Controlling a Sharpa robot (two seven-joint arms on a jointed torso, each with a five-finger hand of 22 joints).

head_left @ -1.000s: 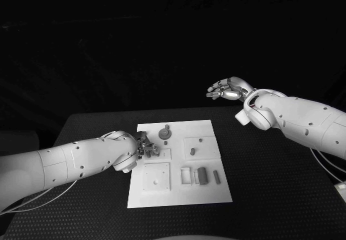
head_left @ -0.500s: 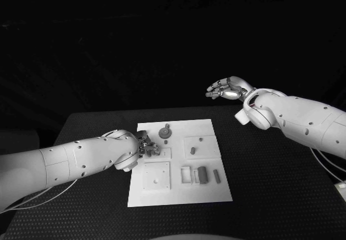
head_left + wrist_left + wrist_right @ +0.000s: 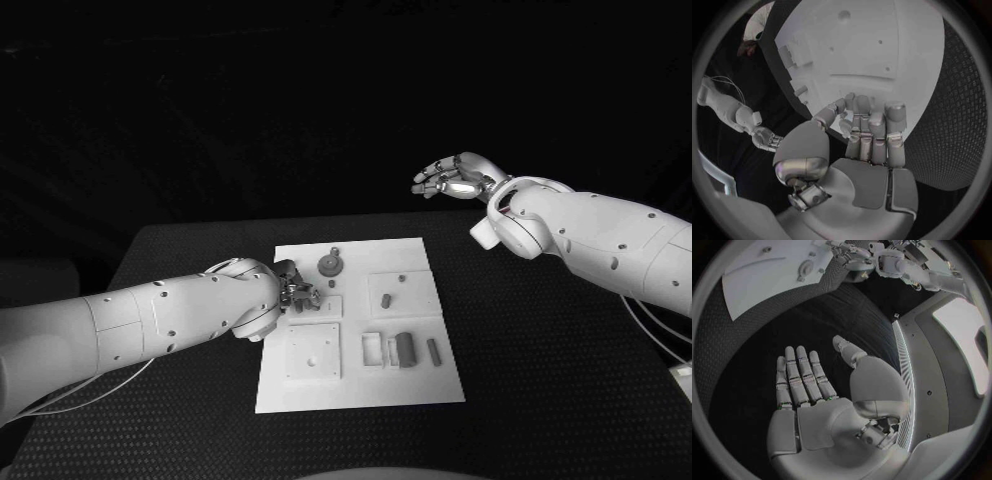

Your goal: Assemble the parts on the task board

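The left hand is held low with fingers curled inward; the right hand is raised, fingers spread apart.

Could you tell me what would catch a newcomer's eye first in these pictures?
First, the white task board in the middle of the black table, with small grey parts on it. Next, the left hand at the board's left edge, fingers down among the pieces; whether it holds one cannot be told. Last, the right hand, held high beyond the table's far edge, open and empty.
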